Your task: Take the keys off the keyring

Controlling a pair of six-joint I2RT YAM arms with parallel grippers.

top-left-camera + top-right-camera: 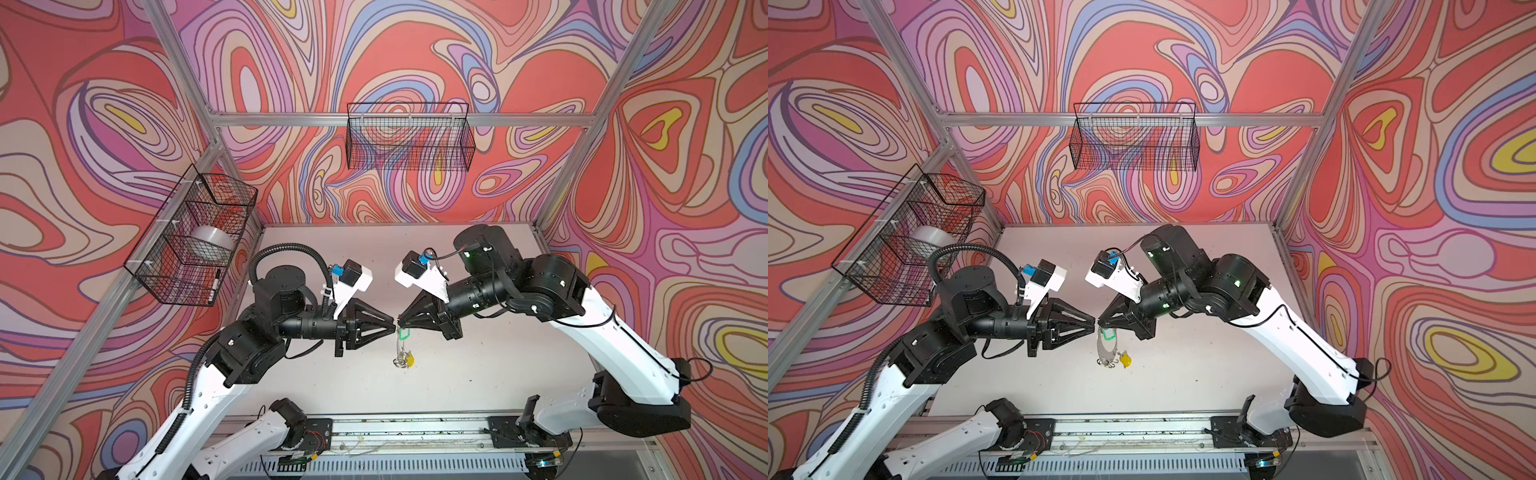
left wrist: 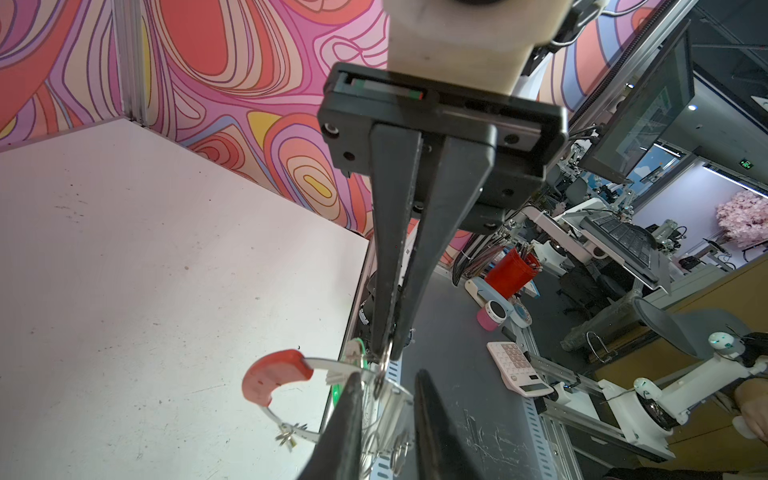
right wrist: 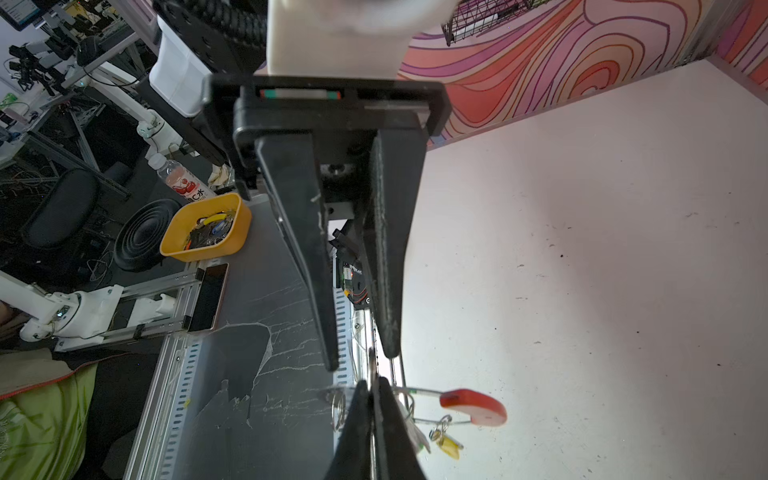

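In both top views the keyring (image 1: 401,349) (image 1: 1106,349) hangs in the air over the white table, edge-on. A green-tagged key (image 1: 404,332) hangs near its top and a yellow-tagged key (image 1: 410,360) (image 3: 451,446) near its bottom. My right gripper (image 1: 400,322) (image 3: 371,384) is shut on a thin silver metal piece at the keyring's upper edge; I cannot tell whether it is a key or a small ring. My left gripper (image 1: 394,326) (image 2: 387,374) faces it tip to tip, jaws apart, with the keyring's grey band (image 2: 390,395) between them. The red segment (image 2: 274,376) (image 3: 473,405) sticks out sideways.
A black wire basket (image 1: 409,137) hangs on the back wall. Another wire basket (image 1: 191,237) on the left wall holds a roll of tape (image 1: 210,243) and a marker. The arms' base rail (image 1: 407,432) runs along the table's front edge.
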